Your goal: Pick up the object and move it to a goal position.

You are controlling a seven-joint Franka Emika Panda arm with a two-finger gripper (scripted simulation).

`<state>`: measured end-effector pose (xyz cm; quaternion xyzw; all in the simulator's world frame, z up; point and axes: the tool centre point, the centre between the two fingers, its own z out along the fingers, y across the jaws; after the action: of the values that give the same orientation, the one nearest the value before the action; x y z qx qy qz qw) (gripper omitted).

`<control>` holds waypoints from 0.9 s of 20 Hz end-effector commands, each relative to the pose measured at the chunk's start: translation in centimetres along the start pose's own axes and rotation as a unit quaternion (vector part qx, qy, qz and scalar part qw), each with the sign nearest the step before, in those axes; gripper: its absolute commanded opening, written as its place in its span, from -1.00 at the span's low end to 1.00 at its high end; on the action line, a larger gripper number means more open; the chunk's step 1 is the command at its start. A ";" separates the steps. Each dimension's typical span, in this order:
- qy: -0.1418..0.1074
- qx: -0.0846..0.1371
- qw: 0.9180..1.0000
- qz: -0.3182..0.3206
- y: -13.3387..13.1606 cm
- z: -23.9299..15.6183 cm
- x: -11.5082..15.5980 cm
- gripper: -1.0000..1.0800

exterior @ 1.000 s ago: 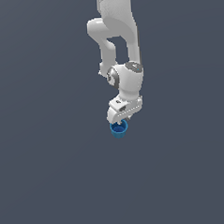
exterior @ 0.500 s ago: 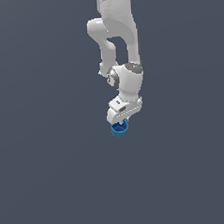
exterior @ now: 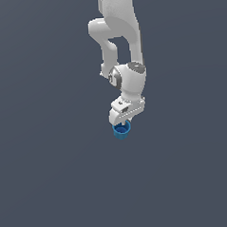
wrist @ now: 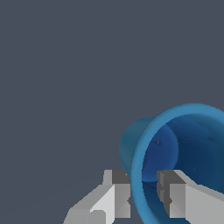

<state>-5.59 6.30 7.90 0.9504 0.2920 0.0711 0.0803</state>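
Grey ground, end effector [wrist: 143, 194] pinching cup [wrist: 183, 144] rim

Even, dim, flat render light; no cast shadows, no glare; sharp, slightly blocky edges.

Distant exterior view; wrist view tight on shared cup [exterior: 121, 130].

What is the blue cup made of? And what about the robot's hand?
These are simulator renders, so this is only a guess from looks. The blue cup looks like smooth plastic: one even bright colour, a thin rim, a darker hollow inside, a soft sheen. The hand looks like matte painted metal or hard plastic: flat white and grey blocky faces, no shine.
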 end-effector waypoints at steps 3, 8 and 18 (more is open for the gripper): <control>0.002 0.000 1.000 0.000 0.1 -1.8 1.0 -1.00; 0.002 0.000 1.000 -0.001 0.0 -4.8 2.6 -1.00; 0.002 0.002 1.000 -0.001 0.0 -13.6 7.2 -1.00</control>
<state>-2.53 11.33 20.24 0.9501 0.2934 0.0711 0.0781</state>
